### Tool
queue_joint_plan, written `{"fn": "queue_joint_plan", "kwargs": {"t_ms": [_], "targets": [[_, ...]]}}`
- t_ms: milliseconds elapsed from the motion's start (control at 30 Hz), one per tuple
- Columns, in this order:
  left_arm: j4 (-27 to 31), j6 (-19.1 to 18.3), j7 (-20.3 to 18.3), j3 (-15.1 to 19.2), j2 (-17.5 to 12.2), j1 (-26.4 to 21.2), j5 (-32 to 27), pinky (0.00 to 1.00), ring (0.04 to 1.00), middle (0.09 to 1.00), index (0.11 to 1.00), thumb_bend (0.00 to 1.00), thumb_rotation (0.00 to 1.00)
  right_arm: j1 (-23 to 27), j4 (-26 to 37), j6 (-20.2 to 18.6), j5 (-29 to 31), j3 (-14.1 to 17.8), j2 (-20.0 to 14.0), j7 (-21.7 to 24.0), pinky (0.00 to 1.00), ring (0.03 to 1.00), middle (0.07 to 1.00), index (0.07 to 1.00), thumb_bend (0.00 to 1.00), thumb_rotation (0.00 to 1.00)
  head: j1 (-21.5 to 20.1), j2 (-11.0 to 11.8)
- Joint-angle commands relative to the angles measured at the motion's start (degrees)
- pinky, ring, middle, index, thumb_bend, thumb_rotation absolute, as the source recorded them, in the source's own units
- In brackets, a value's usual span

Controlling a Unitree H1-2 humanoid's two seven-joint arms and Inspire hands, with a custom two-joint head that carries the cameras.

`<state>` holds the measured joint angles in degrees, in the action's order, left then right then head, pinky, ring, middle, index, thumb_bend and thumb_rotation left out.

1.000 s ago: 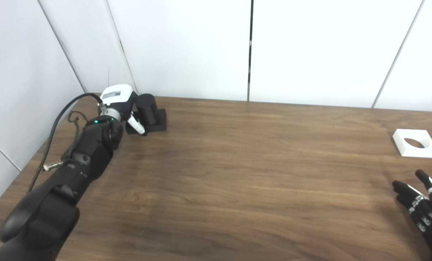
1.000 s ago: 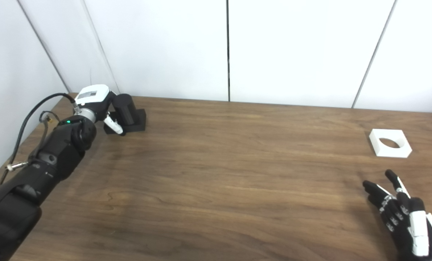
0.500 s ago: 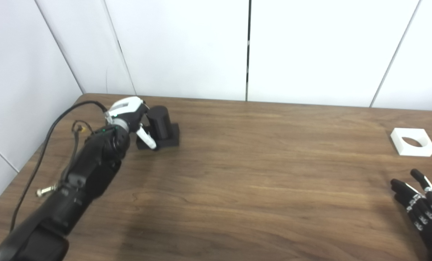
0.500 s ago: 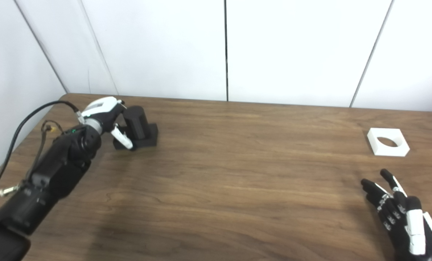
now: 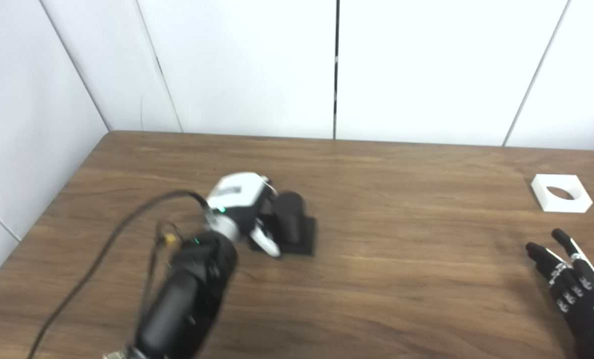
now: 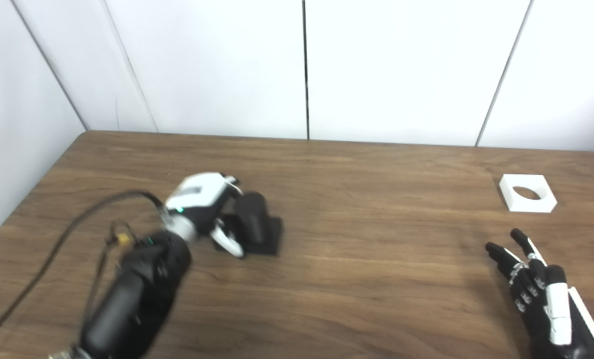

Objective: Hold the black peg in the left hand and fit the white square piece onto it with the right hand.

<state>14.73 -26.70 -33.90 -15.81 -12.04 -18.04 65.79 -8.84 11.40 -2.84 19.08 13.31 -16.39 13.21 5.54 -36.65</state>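
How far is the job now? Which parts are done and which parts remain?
Done: the left hand has closed on the black peg. In hand: the peg, on its square base, sits near the table's middle-left. Left: the right hand is open and holds nothing; the white square piece lies untouched beyond it and must be picked up and fitted on.

The left robot hand and its arm are blurred, and this hand covers the near-left side of the black peg, so how its fingers sit on the peg cannot be told. The right robot hand is cut off by the bottom picture edge, only its fingers show fully.
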Motion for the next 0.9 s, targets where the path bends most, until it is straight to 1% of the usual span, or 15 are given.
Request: {"fn": "queue_joint_plan", "kwargs": {"t_ms": [0,67,167,267,367,500,567,767,867], "targets": [[2.12,-0.18,-1.64,-0.01,1.13,0.37,4.37,1.00,1.000,0.955,0.483,0.52,0.05,1.37,0.50,1.65,0.06,-0.05,0.02,-0.16,1.00,0.910,0.835,0.969,0.65,1.00,0.04,0.03],[3.98,-0.13,-3.26,-1.21,3.41,1.86,7.95,1.00,1.000,0.965,0.484,0.52,0.05,1.42,0.59,1.56,-0.42,-0.31,0.35,-0.50,1.00,0.913,0.839,0.969,0.65,1.00,0.00,-0.06],[6.52,-0.08,-4.84,-2.68,7.72,4.67,12.52,1.00,1.000,0.973,0.484,0.52,0.05,1.56,0.62,1.26,-0.39,-0.59,1.02,-0.80,1.00,0.912,0.838,0.966,0.65,1.00,-0.45,-0.17],[7.92,-0.13,-6.75,-2.82,12.99,7.49,17.26,1.00,1.000,0.977,0.484,0.52,0.05,1.44,0.72,1.55,-0.35,-1.05,1.66,-0.65,1.00,0.912,0.841,0.977,0.64,1.00,-1.30,-0.20],[9.35,-0.03,-7.29,-3.04,17.88,10.33,21.12,1.00,1.000,0.966,0.483,0.52,0.05,1.28,1.03,1.48,-0.96,-1.56,2.15,-0.81,1.00,0.918,0.854,0.987,0.64,1.00,-2.18,-0.39],[11.78,0.52,-9.19,-3.02,23.00,13.79,24.00,1.00,1.000,0.955,0.483,0.52,0.05,1.15,2.22,0.62,-2.07,-2.06,3.02,-1.64,1.00,0.923,0.857,0.986,0.64,1.00,-4.02,-0.83],[12.75,1.23,-9.52,-3.78,24.09,15.95,24.76,1.00,1.000,0.949,0.483,0.52,0.05,1.09,2.91,0.36,-2.35,-2.37,3.59,-2.02,1.00,0.927,0.859,0.988,0.63,1.00,-4.91,-1.05],[13.56,3.08,-9.64,-5.35,24.31,19.76,26.57,1.00,1.000,0.943,0.483,0.52,0.05,0.72,5.34,-1.08,-3.90,-3.29,4.92,-4.15,1.00,0.931,0.861,0.991,0.60,1.00,-7.08,-1.81],[14.21,4.20,-9.73,-5.90,23.95,20.56,25.24,1.00,1.000,0.949,0.484,0.52,0.05,0.56,6.33,-1.68,-4.53,-3.69,5.48,-4.96,1.00,0.934,0.856,0.999,0.60,1.00,-8.59,-2.25]]}}
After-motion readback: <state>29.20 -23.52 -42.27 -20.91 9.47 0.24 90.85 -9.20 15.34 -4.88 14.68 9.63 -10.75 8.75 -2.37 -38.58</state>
